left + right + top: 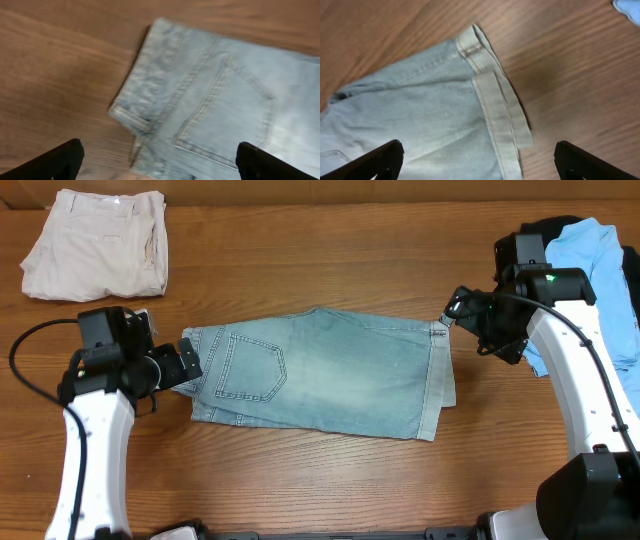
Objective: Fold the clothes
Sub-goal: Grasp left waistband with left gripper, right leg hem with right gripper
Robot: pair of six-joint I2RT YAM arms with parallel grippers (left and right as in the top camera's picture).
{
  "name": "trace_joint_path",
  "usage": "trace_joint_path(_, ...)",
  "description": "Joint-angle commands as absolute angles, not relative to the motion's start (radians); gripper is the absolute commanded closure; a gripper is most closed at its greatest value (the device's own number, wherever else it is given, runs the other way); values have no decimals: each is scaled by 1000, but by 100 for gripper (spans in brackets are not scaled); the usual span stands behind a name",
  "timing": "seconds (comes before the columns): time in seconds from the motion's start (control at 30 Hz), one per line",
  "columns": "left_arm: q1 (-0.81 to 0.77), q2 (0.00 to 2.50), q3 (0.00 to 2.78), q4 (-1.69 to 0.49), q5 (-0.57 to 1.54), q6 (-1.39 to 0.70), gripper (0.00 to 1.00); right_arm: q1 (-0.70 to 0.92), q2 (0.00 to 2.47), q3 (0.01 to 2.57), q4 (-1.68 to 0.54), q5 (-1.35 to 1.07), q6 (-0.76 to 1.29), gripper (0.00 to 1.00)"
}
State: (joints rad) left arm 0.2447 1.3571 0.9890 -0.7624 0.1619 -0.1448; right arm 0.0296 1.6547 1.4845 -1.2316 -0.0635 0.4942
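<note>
Faded light-blue denim shorts [320,372] lie folded flat in the middle of the table, back pocket up, cuffed hems at the right. My left gripper [186,364] is open and empty at the shorts' left waistband end; the left wrist view shows the waistband [145,85] and pocket [225,115] between its fingers [159,162]. My right gripper [462,308] is open and empty above the shorts' upper right hem corner; the right wrist view shows the cuffed hem [497,107] between its fingers [479,160].
Folded beige shorts [97,244] lie at the back left. A sky-blue shirt [600,275] on a black garment [545,230] lies at the right edge behind the right arm. The wooden table [320,270] surrounds them.
</note>
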Motion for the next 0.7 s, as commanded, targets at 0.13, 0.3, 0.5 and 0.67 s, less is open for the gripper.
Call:
trace_joint_path(0.13,251,1567,1016,-737,-86,-244,0,33,1633,1491,-1266,-46,495,0)
trace_joint_path(0.3,263,1685,1016,-696,-140,-305,0,33,1633,1491,-1269,-46,495,0)
trace_joint_path(0.5,262,1734,1016,-662,-130,-303,0,33,1633,1491,-1265,-46,495,0)
trace_joint_path(0.67,261,1735,1016,-658,-80,-302,1,33,1633,1491,-1275,-46,495,0)
